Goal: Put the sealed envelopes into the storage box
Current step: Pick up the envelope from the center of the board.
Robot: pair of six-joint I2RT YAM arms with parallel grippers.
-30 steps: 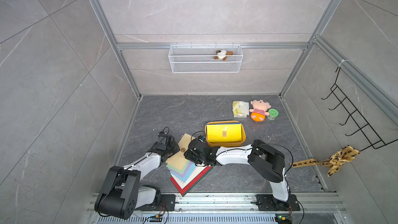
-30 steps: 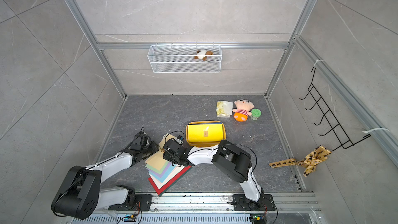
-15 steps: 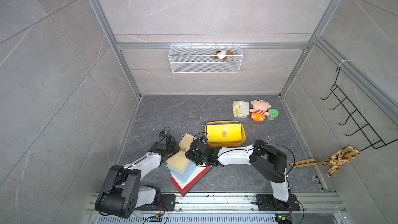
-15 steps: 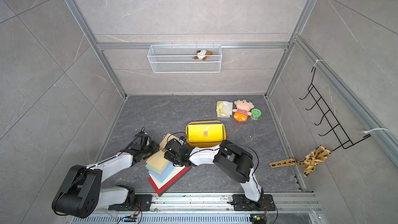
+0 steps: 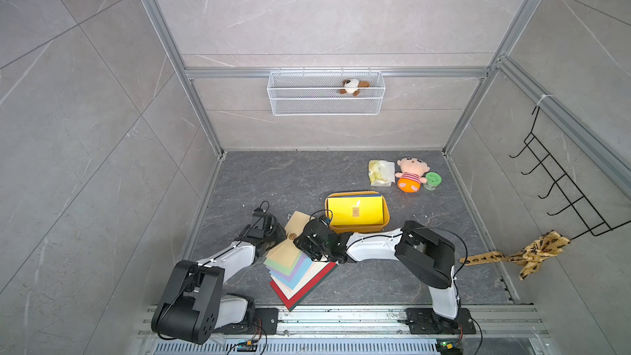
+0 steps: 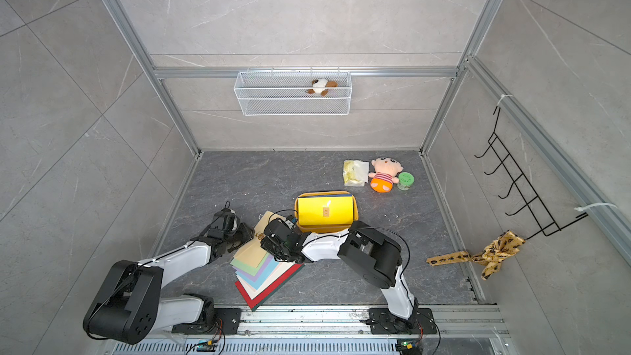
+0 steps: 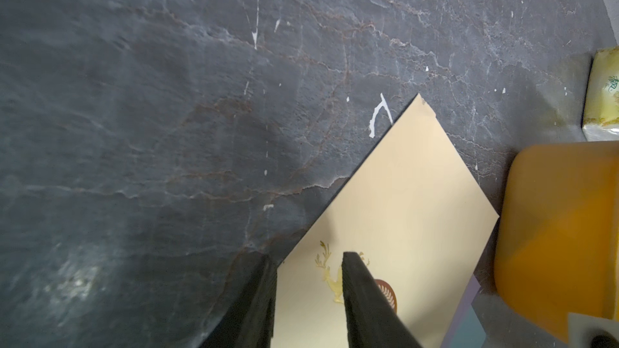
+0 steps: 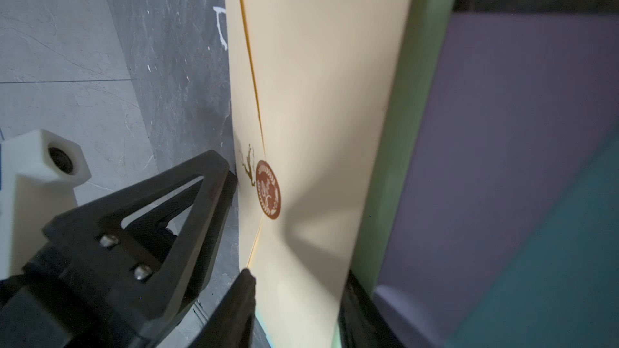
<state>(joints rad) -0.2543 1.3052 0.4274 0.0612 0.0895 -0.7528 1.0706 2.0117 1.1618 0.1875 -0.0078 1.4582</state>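
Observation:
A fanned stack of sealed envelopes (image 5: 300, 281) (image 6: 263, 281) lies on the dark floor, with a cream envelope (image 5: 298, 223) (image 6: 251, 251) (image 7: 402, 195) (image 8: 318, 95) bearing a brown seal on top. My left gripper (image 5: 279, 238) (image 6: 252, 235) (image 7: 306, 257) is open at its left edge, one finger (image 8: 214, 179) touching that edge near the seal. At the opposite edge my right gripper (image 5: 301, 244) (image 6: 265, 242) (image 8: 298, 276) is open, its jaws either side of the cream envelope's near end. The storage box (image 5: 356, 229) (image 6: 324, 228) (image 7: 552, 229) holds a yellow envelope (image 5: 355, 211) over a navy one.
Behind the box lie a crinkly packet (image 5: 380, 172), a doll (image 5: 409, 174) and a green jar (image 5: 433, 181). A white wire basket (image 5: 326, 107) with a plush toy hangs on the back wall. A black hook rack (image 5: 563, 192) and a ribbon (image 5: 522, 254) are at the right wall.

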